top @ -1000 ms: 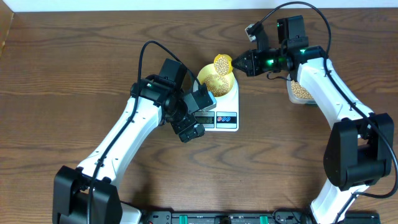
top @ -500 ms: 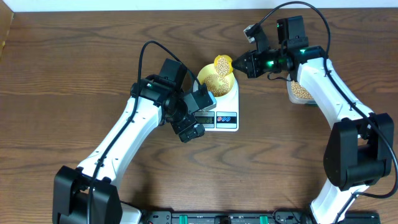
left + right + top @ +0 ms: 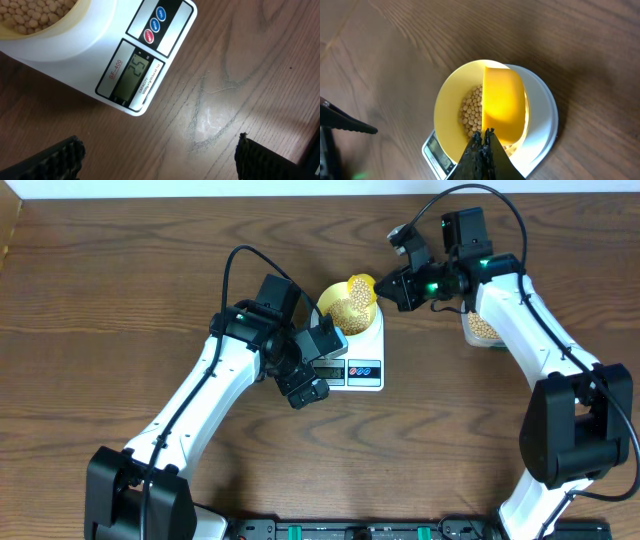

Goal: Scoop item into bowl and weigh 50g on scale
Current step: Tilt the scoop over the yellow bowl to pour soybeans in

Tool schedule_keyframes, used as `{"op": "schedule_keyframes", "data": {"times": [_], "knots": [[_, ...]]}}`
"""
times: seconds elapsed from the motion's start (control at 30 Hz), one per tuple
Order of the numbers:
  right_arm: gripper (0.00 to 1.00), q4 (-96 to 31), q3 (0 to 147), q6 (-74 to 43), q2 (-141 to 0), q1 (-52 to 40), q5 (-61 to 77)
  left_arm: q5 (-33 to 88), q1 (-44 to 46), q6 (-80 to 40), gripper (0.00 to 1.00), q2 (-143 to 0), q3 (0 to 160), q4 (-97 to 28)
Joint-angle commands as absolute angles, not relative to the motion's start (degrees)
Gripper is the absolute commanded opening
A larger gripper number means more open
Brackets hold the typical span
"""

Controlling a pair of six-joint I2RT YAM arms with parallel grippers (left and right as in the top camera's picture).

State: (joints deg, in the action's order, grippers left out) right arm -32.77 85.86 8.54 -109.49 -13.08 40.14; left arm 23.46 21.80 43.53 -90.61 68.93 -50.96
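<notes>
— What is shown by the left wrist view alone?
— The display [image 3: 131, 74] of the scale [image 3: 370, 345], on which 25 is read, and three buttons [image 3: 155, 24], two blue and one red. The left gripper [image 3: 159, 150] is seen spread wide at the bottom edge, nothing held.
— And by the right wrist view?
— The beans [image 3: 470, 114] lying in the bowl [image 3: 446, 105], at frame centre on the scale. The right gripper [image 3: 482, 140] is clamped on the scoop [image 3: 504, 102], tilted over the bowl.
— What is counted?
— One scale, one bowl, one scoop; overhead, one tub [image 3: 468, 328] of beans at upper right.
</notes>
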Motion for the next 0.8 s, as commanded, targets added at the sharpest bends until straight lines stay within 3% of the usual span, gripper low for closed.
{"op": "schedule_keyframes", "data": {"times": [0.0, 0.77], "knots": [[0.01, -32.64, 87.44, 13.30, -106.76, -14.33, 38.65, 23.97, 21.61, 43.92, 0.98, -90.98, 68.79, -51.09], [0.01, -31.88, 87.44, 11.77, -106.76, -15.73, 37.80, 23.97, 21.61, 43.92, 0.98, -90.98, 68.79, -51.09]]}}
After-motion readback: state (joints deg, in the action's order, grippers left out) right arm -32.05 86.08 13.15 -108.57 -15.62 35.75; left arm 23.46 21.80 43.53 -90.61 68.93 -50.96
